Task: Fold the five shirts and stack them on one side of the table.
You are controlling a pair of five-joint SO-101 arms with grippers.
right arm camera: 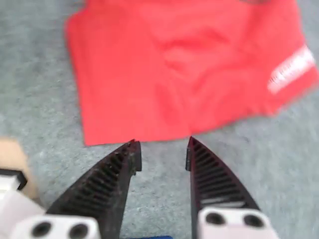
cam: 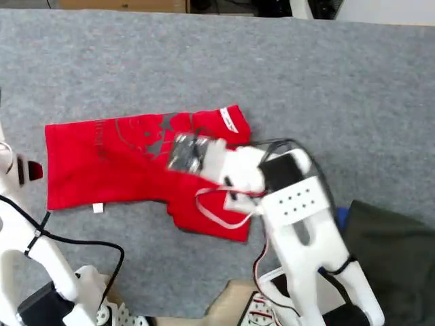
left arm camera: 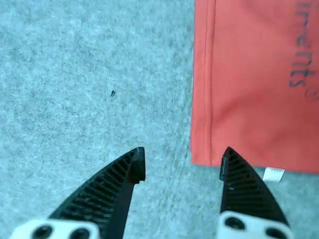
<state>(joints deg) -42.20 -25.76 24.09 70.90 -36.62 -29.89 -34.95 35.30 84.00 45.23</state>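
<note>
You are folding the flat red cloth shirt (cam: pixel 122 170) in the middle of the high view. Your left gripper (left arm camera: pixel 182 163) and right gripper (right arm camera: pixel 163 149) are both part open at its edges. Next you likely pinch the cloth.

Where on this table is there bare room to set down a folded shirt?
The widest bare patch is the grey table along the far side, beyond the red shirt. A smaller strip runs between that shirt and the near edge. The right near corner is crowded by the dark shirt.

The red shirt (left arm camera: pixel 249 109) bears dark lettering (left arm camera: pixel 302 74).
</note>
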